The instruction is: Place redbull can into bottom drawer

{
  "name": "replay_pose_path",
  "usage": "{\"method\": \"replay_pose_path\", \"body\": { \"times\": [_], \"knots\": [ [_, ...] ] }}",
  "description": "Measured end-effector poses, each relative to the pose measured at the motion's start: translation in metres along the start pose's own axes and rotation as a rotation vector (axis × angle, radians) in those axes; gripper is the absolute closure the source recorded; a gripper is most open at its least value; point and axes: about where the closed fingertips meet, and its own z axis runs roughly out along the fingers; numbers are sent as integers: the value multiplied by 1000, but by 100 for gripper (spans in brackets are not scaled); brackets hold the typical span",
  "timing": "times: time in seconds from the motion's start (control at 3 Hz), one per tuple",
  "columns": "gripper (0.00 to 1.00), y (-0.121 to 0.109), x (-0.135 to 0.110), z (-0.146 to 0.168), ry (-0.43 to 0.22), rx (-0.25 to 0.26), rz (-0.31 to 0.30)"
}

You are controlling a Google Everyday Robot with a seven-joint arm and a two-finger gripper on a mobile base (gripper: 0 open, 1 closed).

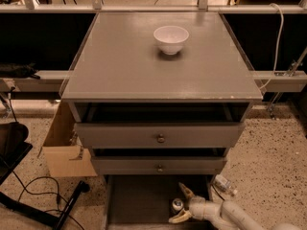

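Note:
The redbull can [177,205] stands upright on the floor of the bottom drawer [136,200], which is pulled out under the cabinet; I see mostly its shiny silver top. My gripper [176,203] reaches in from the lower right on a white arm. Its two pale fingers [185,191] are spread wide, one behind the can and one in front of it. The can stands between them with a gap on each side.
A white bowl [171,38] sits on the grey cabinet top [120,66]. Two knob-fronted drawers [160,138] are slightly pulled out above the bottom one. A cardboard box [62,150] stands at the left, with cables and a black stand [62,210] on the floor. A small bottle [224,185] lies at the right.

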Motion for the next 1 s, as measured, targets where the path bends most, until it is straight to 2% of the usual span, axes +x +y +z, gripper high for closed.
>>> {"method": "replay_pose_path", "body": {
  "times": [0.33, 1.0],
  "knots": [
    [0, 13, -14, -30, 36, -31, 8],
    [0, 73, -77, -134, 230, -127, -5]
  ]
}}
